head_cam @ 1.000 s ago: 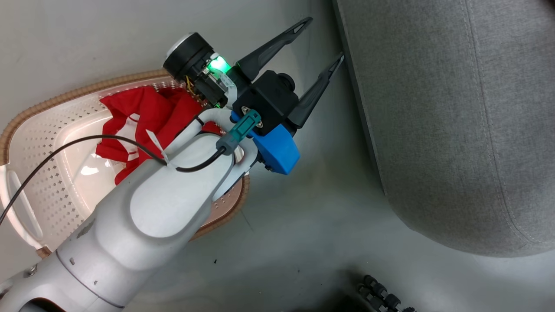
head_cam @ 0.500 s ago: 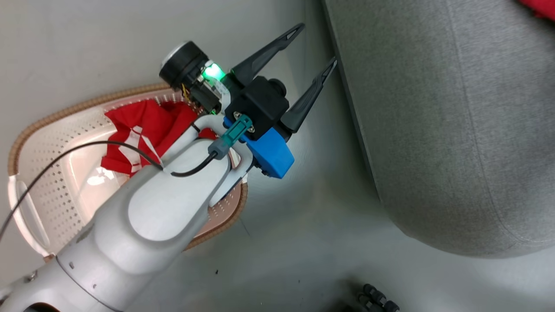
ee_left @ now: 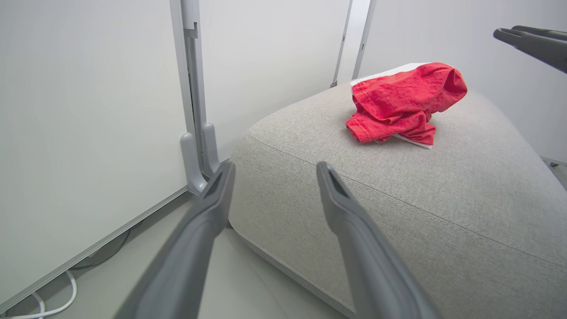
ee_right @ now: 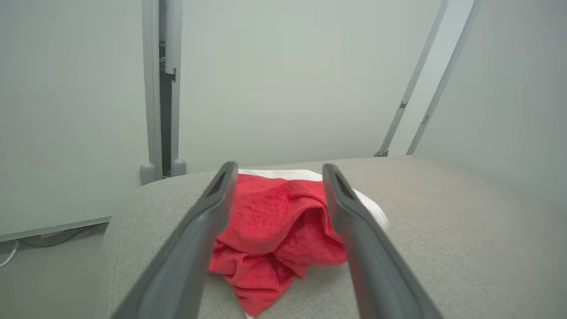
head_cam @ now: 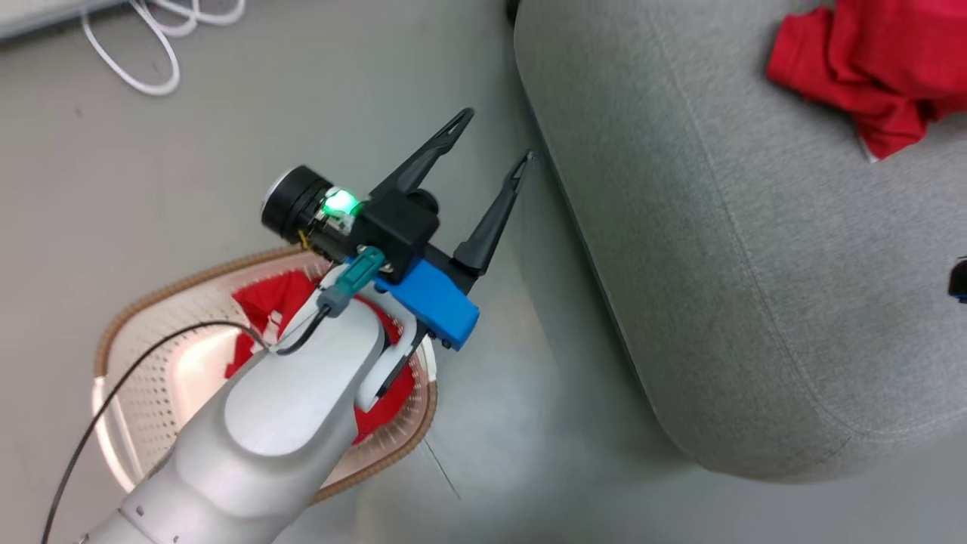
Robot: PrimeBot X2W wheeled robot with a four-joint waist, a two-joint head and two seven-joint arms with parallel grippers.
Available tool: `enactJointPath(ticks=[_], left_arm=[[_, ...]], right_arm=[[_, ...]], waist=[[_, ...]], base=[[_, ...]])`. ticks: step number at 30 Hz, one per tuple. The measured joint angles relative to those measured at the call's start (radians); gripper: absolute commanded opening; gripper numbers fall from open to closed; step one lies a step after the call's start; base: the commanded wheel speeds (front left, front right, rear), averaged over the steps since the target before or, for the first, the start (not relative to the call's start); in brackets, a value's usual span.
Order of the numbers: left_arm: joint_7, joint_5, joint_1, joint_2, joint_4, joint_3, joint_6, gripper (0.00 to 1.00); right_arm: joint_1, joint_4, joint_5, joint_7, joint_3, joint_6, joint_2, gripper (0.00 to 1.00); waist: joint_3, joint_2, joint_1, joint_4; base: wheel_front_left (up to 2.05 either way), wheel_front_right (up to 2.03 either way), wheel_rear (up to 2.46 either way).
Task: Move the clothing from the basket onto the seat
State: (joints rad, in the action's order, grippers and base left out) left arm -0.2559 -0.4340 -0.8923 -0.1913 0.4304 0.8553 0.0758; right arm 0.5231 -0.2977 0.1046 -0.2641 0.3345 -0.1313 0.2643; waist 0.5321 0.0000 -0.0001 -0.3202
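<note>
One red garment of the clothing (head_cam: 869, 68) lies crumpled on the grey seat (head_cam: 718, 264), near its far right. My right gripper (ee_right: 279, 166) hovers open just in front of that garment (ee_right: 274, 221), its fingers apart and holding nothing. It also shows high over the seat (ee_left: 398, 199) in the left wrist view (ee_left: 505, 32). Another red garment (head_cam: 261, 302) sits in the cream basket (head_cam: 174, 283) on the floor, partly hidden by my left forearm. My left gripper (head_cam: 497, 134) is open and empty above the floor between basket and seat, pointing at the seat's edge (ee_left: 274, 166).
Grey floor runs between the basket and the seat. A white cable (head_cam: 151, 45) loops on the floor at the far left. White wall panels with a grey post (ee_left: 195, 110) stand behind the seat.
The head camera has swung, bringing the garment on the seat and the white cable into view. The left gripper stays open near the basket's end.
</note>
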Motion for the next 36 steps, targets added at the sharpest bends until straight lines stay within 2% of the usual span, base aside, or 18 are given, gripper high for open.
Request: enactJointPath(ticks=[9, 18, 28, 36], left_arm=[[-0.006, 0.006, 0.143, -0.006, -0.081, -0.16, 0.045, 1.0], [-0.007, 0.066, 0.34, -0.006, -0.173, -0.371, 0.052, 1.0], [-0.007, 0.142, 0.542, 0.038, -0.238, -0.574, 0.007, 1.0], [-0.007, 0.204, 0.67, 0.084, -0.251, -0.673, -0.056, 1.0]], right_arm=[[-0.063, 0.093, 0.012, 0.0, -0.185, 0.0, -0.017, 1.0], [-0.124, 0.129, 0.002, 0.0, -0.348, 0.0, -0.043, 1.0], [-0.224, 0.133, 0.018, 0.0, -0.422, 0.0, -0.086, 1.0], [-0.328, 0.124, 0.021, 0.0, -0.423, 0.0, -0.119, 1.0]], waist=[[-0.143, 0.0, -0.0002, 0.064], [-0.255, 0.0, -0.0002, 0.163], [-0.374, -0.0001, -0.0001, 0.244], [-0.443, 0.0, -0.0001, 0.278]], base=[[0.0, 0.0, 0.0], [0.0, 0.0, 0.0], [0.0, 0.0, 0.0], [0.0, 0.0, 0.0]])
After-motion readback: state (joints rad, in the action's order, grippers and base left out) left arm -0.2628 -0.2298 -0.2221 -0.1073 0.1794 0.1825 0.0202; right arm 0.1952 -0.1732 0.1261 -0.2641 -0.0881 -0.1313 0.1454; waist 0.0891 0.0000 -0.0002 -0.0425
